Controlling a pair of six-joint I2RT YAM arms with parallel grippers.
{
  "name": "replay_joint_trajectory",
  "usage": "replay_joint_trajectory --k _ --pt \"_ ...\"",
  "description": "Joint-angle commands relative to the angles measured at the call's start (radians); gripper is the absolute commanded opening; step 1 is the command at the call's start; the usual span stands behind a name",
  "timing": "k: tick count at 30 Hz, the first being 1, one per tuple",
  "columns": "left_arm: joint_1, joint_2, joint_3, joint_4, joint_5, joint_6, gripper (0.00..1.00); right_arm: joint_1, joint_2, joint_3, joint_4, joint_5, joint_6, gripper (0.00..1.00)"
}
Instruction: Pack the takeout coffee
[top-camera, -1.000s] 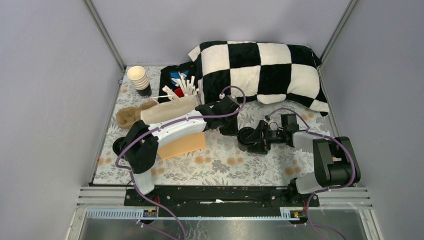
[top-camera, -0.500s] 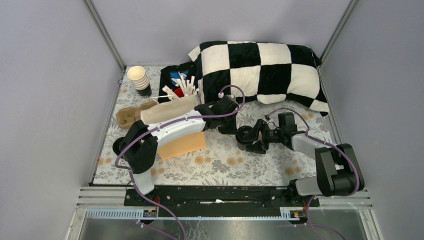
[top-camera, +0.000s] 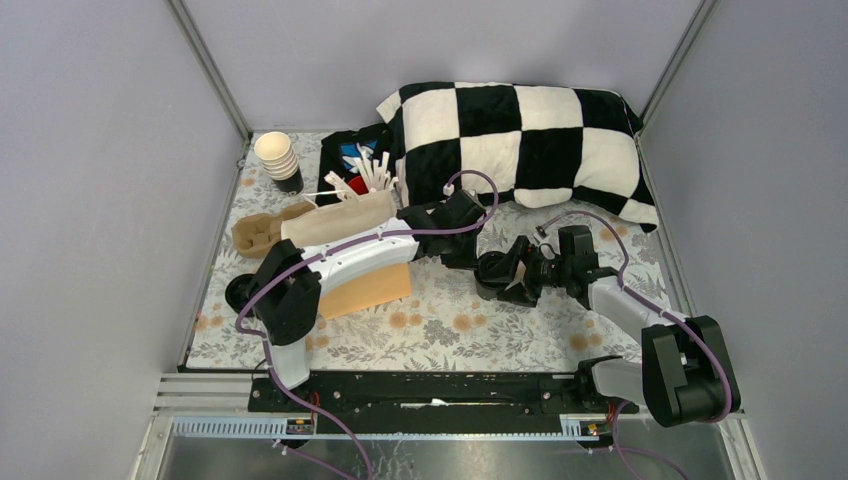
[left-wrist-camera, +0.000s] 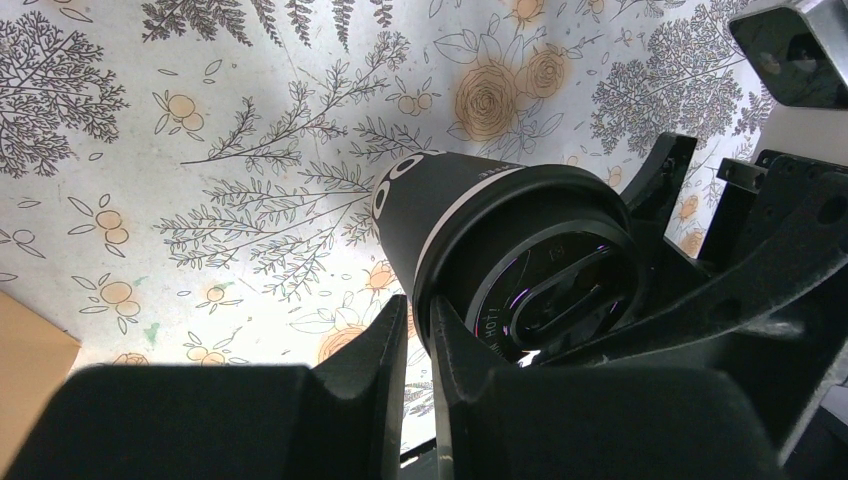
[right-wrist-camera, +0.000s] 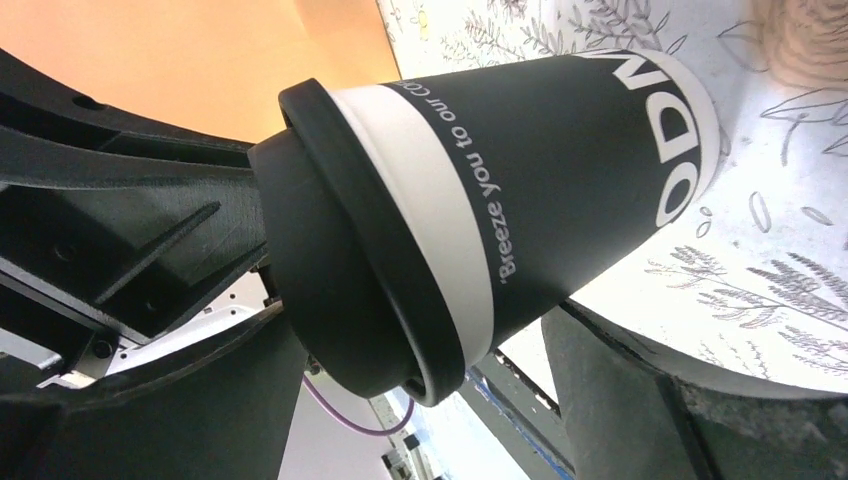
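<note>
We find the takeout coffee (top-camera: 490, 268) near the middle of the bench (top-camera: 450, 330), well away from every edge, upright between the two end effectors. Open floral surface runs from it to the near edge and toward the right wall. The far right corner is taken by one checkered cushion (top-camera: 520, 140), and the left side is crowded. The left end effector (left-wrist-camera: 415, 335) has its fingers drawn almost together, pinching the rim of the black lid (left-wrist-camera: 545, 270) at their tips. The right end effector (right-wrist-camera: 425, 350) stands spread wide, one finger either side of the dark cup wall, with a light gap showing on one side. Whether the cup's base touches the bench we cannot tell. From above the cup is largely hidden by both end effectors, and its white lettering is cut off in the right wrist view. The left arm covers part of the tan paper bag (top-camera: 340, 222). Count: one dark lidded cup, one stack of pale cups (top-camera: 275, 155) whose number we cannot make out, one red cup of white sticks (top-camera: 365, 178), one pulp carrier (top-camera: 262, 232), one bag.
</note>
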Motion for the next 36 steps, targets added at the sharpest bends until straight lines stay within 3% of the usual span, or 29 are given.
replay_joint_trajectory --k 1,6,13,19,23,28,32,36 --pt "-0.031 0.16 -0.091 -0.275 -0.046 0.046 0.16 -0.064 -0.012 0.032 0.029 -0.048 -0.059 0.88" --pt "-0.03 0.159 -0.093 -0.275 -0.048 0.045 0.16 -0.089 0.037 0.004 -0.013 -0.03 -0.128 0.7" --pt "-0.047 0.185 -0.105 -0.264 -0.039 0.042 0.16 -0.086 0.149 -0.021 -0.104 0.188 -0.166 0.67" --pt "-0.069 0.24 -0.239 -0.193 -0.017 0.023 0.16 -0.051 0.103 -0.074 -0.177 0.47 -0.074 0.63" --pt "-0.089 0.259 -0.312 -0.172 -0.027 0.018 0.16 -0.019 0.088 -0.111 -0.199 0.551 -0.053 0.61" --pt "-0.095 0.248 -0.299 -0.19 -0.041 0.027 0.15 -0.011 0.022 -0.042 -0.248 0.461 -0.092 0.67" --pt "-0.092 0.203 -0.133 -0.272 -0.073 0.05 0.16 -0.018 -0.126 0.106 -0.361 0.385 -0.164 0.85" --pt "-0.092 0.18 0.021 -0.332 -0.073 0.062 0.2 -0.034 -0.117 0.244 -0.512 0.342 -0.259 0.91"
